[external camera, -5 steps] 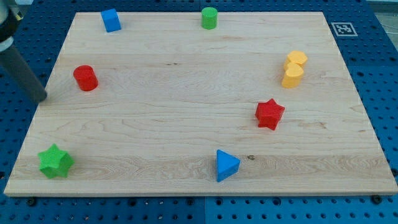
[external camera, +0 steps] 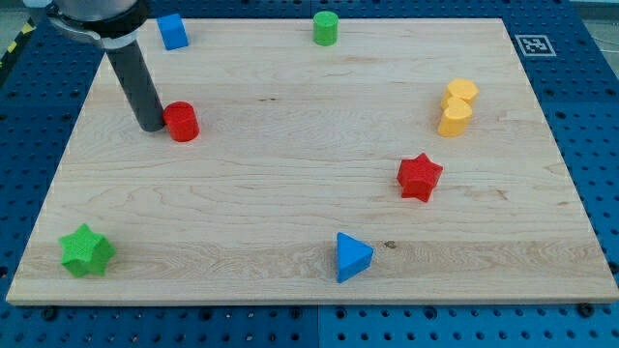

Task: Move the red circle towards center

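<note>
The red circle (external camera: 182, 122) is a short red cylinder on the wooden board (external camera: 290, 184), in the upper left part of the view. My tip (external camera: 152, 126) is the lower end of a dark rod that comes down from the view's top left. It stands right against the red circle's left side.
A blue block (external camera: 172, 31) lies near the top left and a green cylinder (external camera: 325, 28) at the top middle. Two yellow blocks (external camera: 457, 106) sit at the right, a red star (external camera: 419, 177) below them. A blue triangle (external camera: 352, 256) lies at the bottom, a green star (external camera: 86, 250) at bottom left.
My tip has moved to the view's right from the board's left edge, and the red circle has slid to the right with it.
</note>
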Controlling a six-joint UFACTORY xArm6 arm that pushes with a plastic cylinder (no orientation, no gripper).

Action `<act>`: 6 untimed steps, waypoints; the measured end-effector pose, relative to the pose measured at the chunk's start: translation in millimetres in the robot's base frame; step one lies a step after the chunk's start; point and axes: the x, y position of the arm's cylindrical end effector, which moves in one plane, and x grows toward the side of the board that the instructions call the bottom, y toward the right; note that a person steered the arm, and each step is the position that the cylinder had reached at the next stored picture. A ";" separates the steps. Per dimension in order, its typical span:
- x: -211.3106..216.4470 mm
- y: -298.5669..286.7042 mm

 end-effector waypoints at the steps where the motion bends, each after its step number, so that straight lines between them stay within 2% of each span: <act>1: -19.5 -0.9; 2: -5.5 21.8; 4: 15.6 14.9; 6: 20.8 68.4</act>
